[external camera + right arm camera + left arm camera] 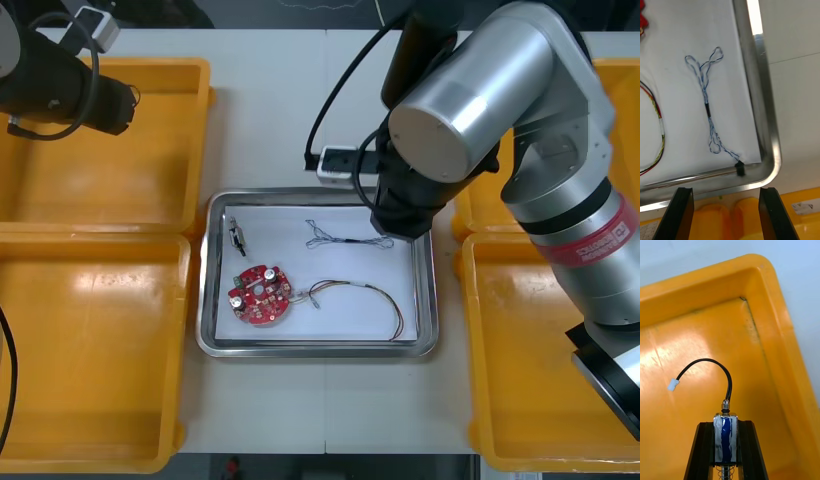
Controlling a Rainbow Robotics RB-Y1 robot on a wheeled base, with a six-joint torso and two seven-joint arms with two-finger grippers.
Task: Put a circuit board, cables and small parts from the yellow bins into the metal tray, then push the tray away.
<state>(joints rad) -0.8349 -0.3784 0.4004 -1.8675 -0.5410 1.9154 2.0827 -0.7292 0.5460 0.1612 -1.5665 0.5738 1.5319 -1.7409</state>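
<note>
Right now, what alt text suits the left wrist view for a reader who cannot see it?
The left tool is shut on a small metal part with a blue middle, over the floor of a yellow bin. A black cable arcs from the part's tip to a white connector.

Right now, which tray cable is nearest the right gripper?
The blue and white cable, in the metal tray's corner by the open right gripper; the red and yellow cable lies farther. Left gripper holds a small metal part over a yellow bin.
</note>
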